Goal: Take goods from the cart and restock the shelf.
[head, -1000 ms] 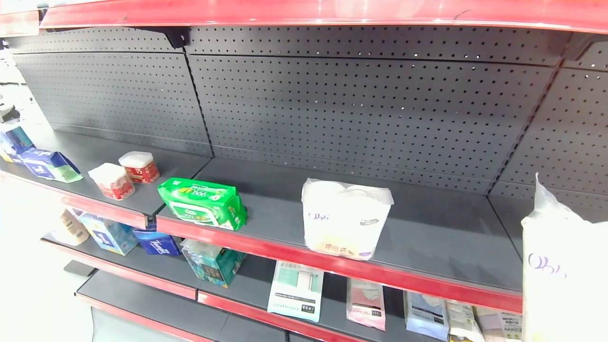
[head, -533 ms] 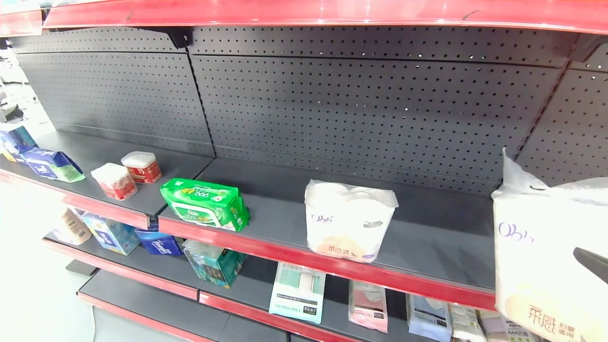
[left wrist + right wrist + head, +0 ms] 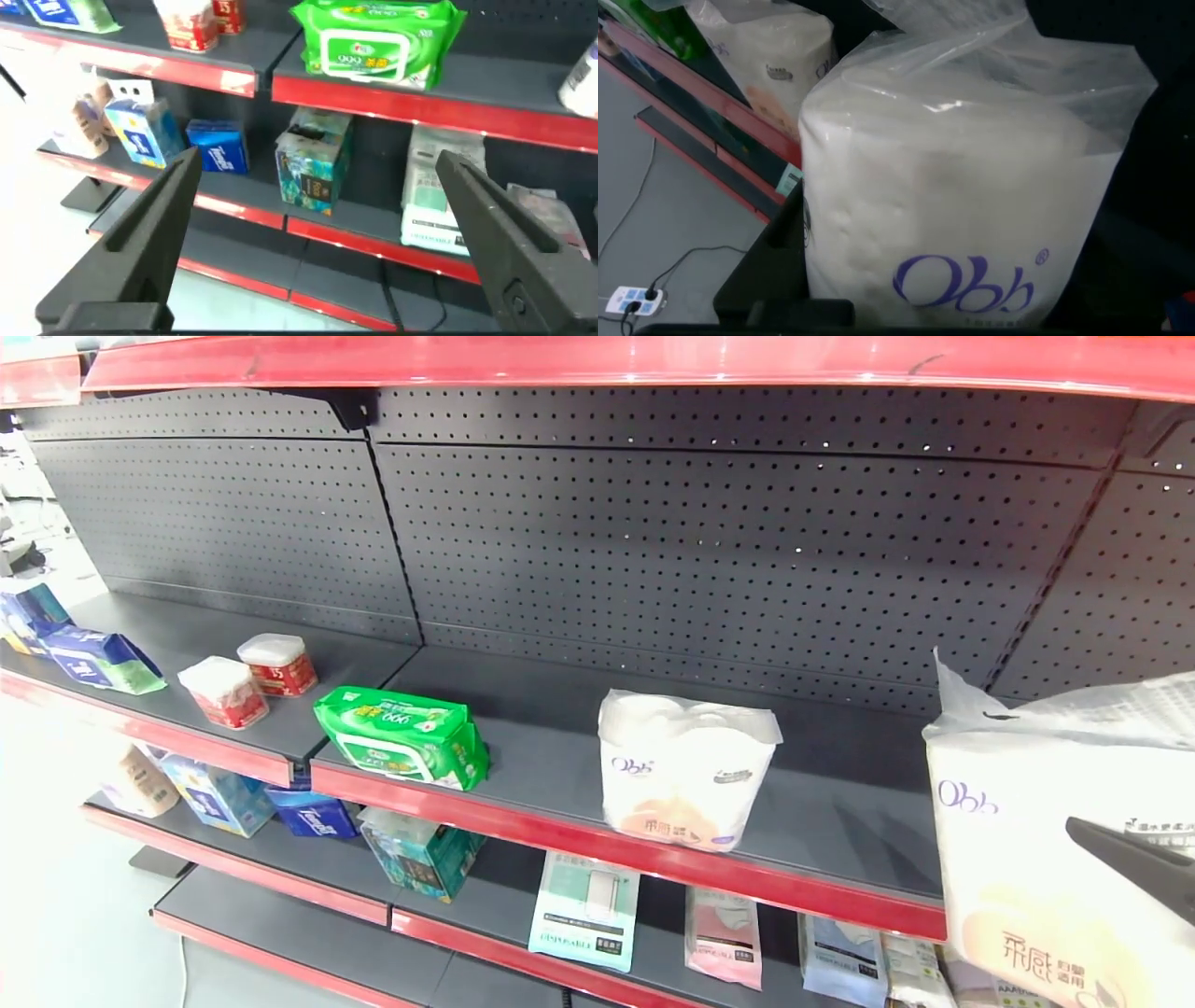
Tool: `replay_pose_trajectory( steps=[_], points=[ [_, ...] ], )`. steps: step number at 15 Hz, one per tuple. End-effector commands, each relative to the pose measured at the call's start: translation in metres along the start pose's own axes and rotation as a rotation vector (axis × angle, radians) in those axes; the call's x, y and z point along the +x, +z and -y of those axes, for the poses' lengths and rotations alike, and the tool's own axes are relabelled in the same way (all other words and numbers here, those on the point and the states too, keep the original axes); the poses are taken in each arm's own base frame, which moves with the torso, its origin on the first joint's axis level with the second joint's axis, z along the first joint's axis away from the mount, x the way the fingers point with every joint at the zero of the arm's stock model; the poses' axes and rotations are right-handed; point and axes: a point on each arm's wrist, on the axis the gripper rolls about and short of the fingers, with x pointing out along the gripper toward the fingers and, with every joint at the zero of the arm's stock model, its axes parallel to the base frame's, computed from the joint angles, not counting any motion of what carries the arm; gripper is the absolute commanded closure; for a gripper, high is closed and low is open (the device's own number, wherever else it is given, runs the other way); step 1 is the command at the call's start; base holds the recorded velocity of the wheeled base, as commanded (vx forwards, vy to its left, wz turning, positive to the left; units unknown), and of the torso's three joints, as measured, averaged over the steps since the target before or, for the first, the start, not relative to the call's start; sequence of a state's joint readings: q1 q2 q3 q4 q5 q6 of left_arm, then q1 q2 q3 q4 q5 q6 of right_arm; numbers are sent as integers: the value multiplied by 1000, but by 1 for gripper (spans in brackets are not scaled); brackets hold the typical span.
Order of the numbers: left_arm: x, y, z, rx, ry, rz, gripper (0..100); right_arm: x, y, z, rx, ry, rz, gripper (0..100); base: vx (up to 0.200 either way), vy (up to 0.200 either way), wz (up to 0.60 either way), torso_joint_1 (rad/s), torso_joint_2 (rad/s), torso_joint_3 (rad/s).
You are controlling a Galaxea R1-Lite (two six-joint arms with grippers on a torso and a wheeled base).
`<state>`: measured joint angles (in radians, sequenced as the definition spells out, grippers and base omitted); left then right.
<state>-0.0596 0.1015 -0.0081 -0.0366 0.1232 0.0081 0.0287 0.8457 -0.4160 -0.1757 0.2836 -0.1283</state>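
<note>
A white pack of toilet rolls [image 3: 1046,840] in clear plastic hangs at the right, level with the front edge of the middle shelf [image 3: 840,803]. My right gripper [image 3: 957,280] is shut on this pack [image 3: 962,187]; one dark finger [image 3: 1125,861] crosses its front. A matching pack [image 3: 686,770] stands upright on the shelf to its left, also seen as a pack [image 3: 775,47] in the right wrist view. My left gripper [image 3: 318,233] is open and holds nothing, low in front of the lower shelves.
On the same shelf lie a green wipes pack [image 3: 401,735], two red-and-white tubs [image 3: 247,677] and blue tissue packs [image 3: 98,658]. Lower shelves [image 3: 308,887] hold boxes and standing packets. Bare shelf lies between the standing pack and the held one.
The held pack has moved left and further into the head view, closer to the shelf edge, and the right gripper's finger has come into sight. The goods on the shelf have stayed put.
</note>
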Motion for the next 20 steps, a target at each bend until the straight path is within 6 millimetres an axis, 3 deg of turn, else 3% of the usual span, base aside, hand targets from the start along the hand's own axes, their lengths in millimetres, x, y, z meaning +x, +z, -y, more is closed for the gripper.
replay_pose_trajectory(
  steps=[1, 6, 9, 10, 13, 20],
  points=[
    [-1, -1, 0, -11, 12, 30, 0, 1, -1, 0, 0, 6, -7, 100, 0, 0, 0, 0, 0, 0],
    [1, -1, 1, -19, -54, -9, 0, -1, 0, 0, -1, 3, 4, 100, 0, 0, 0, 0, 0, 0],
    [0, -1, 0, -68, 160, 2, 0, -1, -1, 0, 0, 2, 1, 100, 0, 0, 0, 0, 0, 0],
    [-2, -2, 0, -70, 160, 20, 0, 0, -1, 0, 0, 4, 0, 100, 0, 0, 0, 0, 0, 0],
    [-8, -4, 0, -77, 52, 100, 0, 0, -1, 0, 0, 4, 0, 100, 0, 0, 0, 0, 0, 0],
    [-7, -8, 3, -27, -62, 55, 0, -2, -3, -1, -1, 3, 3, 100, 0, 0, 0, 0, 0, 0]
  ],
)
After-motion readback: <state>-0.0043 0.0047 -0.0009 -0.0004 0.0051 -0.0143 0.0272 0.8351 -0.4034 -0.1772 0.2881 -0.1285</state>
